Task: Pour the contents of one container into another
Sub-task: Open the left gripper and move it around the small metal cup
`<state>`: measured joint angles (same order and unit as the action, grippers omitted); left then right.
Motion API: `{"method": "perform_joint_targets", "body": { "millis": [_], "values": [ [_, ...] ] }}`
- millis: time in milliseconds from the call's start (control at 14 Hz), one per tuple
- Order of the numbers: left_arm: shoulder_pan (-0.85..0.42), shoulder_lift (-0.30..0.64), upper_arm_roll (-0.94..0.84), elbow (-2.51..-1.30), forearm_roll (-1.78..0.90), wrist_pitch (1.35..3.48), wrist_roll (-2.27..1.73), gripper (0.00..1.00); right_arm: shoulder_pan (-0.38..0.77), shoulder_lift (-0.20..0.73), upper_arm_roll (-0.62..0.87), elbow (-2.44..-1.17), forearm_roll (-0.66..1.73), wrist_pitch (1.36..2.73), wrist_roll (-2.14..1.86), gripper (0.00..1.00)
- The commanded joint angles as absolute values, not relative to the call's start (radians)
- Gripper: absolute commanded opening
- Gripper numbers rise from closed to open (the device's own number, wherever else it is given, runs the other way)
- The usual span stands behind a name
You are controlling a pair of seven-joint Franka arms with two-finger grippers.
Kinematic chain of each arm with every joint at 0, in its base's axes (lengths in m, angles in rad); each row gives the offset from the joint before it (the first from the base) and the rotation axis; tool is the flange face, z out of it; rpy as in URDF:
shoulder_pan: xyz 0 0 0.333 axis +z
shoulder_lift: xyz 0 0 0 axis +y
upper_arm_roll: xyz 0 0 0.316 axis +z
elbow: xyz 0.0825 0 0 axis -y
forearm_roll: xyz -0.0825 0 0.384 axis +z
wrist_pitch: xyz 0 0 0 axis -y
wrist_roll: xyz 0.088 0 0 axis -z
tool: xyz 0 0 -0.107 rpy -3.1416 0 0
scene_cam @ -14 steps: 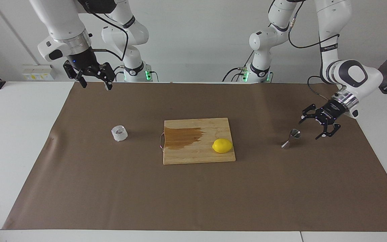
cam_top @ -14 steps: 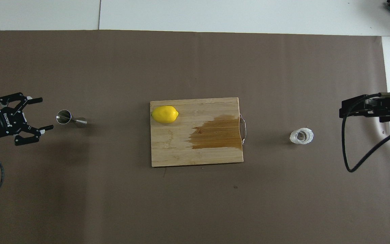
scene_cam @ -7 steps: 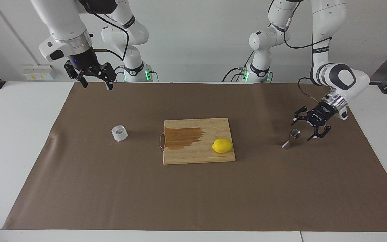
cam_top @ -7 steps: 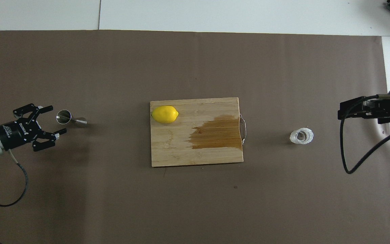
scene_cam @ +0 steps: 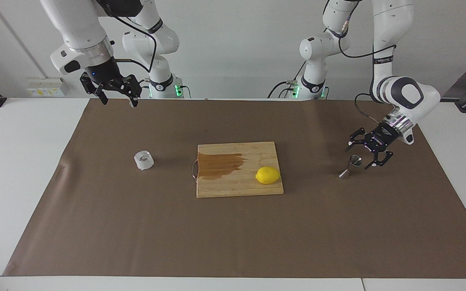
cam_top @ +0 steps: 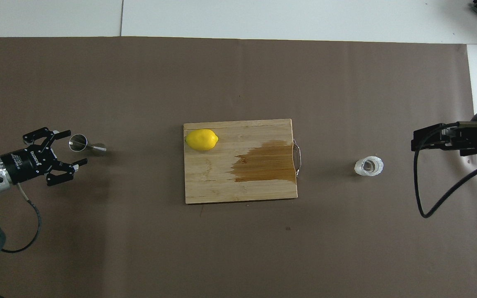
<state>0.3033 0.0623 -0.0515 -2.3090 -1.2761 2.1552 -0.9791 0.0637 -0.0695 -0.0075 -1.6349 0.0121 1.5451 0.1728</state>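
Note:
The clear faceted glass cup (scene_cam: 144, 160) stands upright on the brown mat toward the right arm's end; it also shows in the overhead view (cam_top: 369, 166). The steel jigger (scene_cam: 350, 166) stands upright toward the left arm's end, and shows in the overhead view (cam_top: 86, 144) too. My left gripper (scene_cam: 360, 155) is open, low and level with the jigger's upper cone. Its fingers reach to either side of the cone without closing on it, as the overhead view (cam_top: 75, 147) shows. My right gripper (scene_cam: 118, 102) is open and empty, raised over the mat's right side, away from the cup.
A wooden cutting board (scene_cam: 237, 186) with a metal handle lies mid-table between the cup and the jigger. It carries a dark wet stain (scene_cam: 219, 165) and a yellow lemon (scene_cam: 267, 175). The brown mat (scene_cam: 233, 234) covers most of the white table.
My left gripper has moved in toward the jigger, from beside it to having its open fingers at the upper cone. My right gripper has drifted slightly. The cup and the jigger have not moved.

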Motion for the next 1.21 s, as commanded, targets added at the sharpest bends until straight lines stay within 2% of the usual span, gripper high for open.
{"method": "perform_joint_targets", "body": {
  "millis": [0, 786, 857, 929, 1000, 1143],
  "values": [
    [0.287, 0.032, -0.043, -2.342, -1.299, 2.181, -0.959, 1.00, 0.060, -0.094, -0.006, -1.663, 0.009, 1.548, 0.155, 1.00],
    [0.264, 0.032, -0.043, -2.342, -1.315, 2.207, -0.956, 1.00, 0.049, -0.095, -0.008, -1.661, 0.011, 1.548, 0.149, 1.00],
    [0.258, 0.032, -0.043, -2.341, -1.315, 2.215, -0.957, 0.91, 0.051, -0.095, -0.008, -1.661, 0.009, 1.546, 0.150, 1.00],
    [0.253, 0.034, -0.043, -2.341, -1.313, 2.218, -0.956, 0.63, 0.052, -0.095, -0.006, -1.663, 0.011, 1.546, 0.150, 1.00],
    [0.249, 0.037, -0.043, -2.339, -1.313, 2.221, -0.948, 0.40, 0.052, -0.095, -0.006, -1.661, 0.009, 1.548, 0.152, 1.00],
    [0.236, 0.038, -0.043, -2.336, -1.313, 2.226, -0.939, 0.10, 0.052, -0.095, -0.006, -1.663, 0.009, 1.546, 0.150, 1.00]
  ]
}}
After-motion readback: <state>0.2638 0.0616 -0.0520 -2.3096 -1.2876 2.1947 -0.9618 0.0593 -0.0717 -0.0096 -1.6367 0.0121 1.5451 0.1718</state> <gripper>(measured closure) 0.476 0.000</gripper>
